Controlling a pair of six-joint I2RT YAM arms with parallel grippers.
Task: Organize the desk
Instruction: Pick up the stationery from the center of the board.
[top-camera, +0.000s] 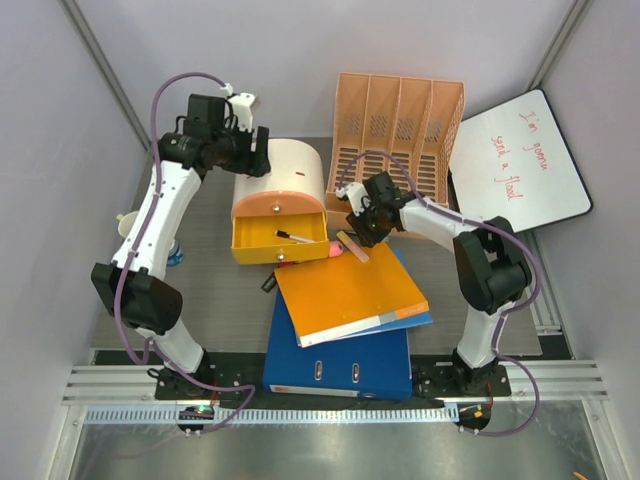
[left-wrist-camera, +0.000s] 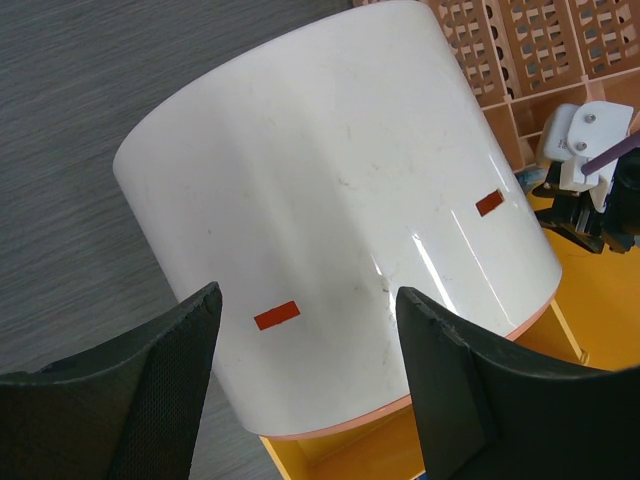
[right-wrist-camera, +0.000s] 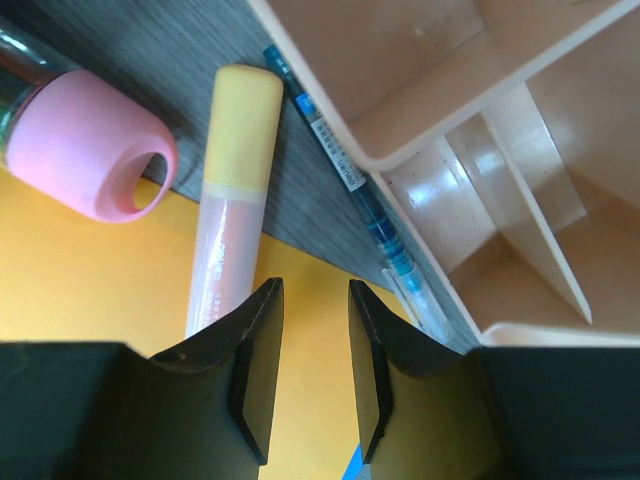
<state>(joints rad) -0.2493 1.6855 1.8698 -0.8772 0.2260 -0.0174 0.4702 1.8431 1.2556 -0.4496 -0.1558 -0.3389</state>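
The desk (top-camera: 215, 290) is a dark grey wood-grain top. A white drawer box (top-camera: 285, 175) stands on it with its yellow drawer (top-camera: 280, 240) pulled open and a pen (top-camera: 293, 237) inside. My left gripper (top-camera: 245, 150) is open and empty, hovering over the box's white curved top (left-wrist-camera: 330, 220). My right gripper (top-camera: 360, 225) is narrowly open and empty, just above the back edge of an orange folder (top-camera: 345, 290). In the right wrist view a yellow-capped highlighter (right-wrist-camera: 235, 200), a pink-capped item (right-wrist-camera: 90, 145) and a blue pen (right-wrist-camera: 350, 190) lie ahead of its fingers (right-wrist-camera: 255, 370).
The orange folder lies on a blue binder (top-camera: 340, 355) at the front. A peach file organizer (top-camera: 400, 125) stands at the back. A whiteboard (top-camera: 520, 165) with red writing leans at the right. A cup (top-camera: 125, 225) and a blue item (top-camera: 175, 255) sit by the left arm.
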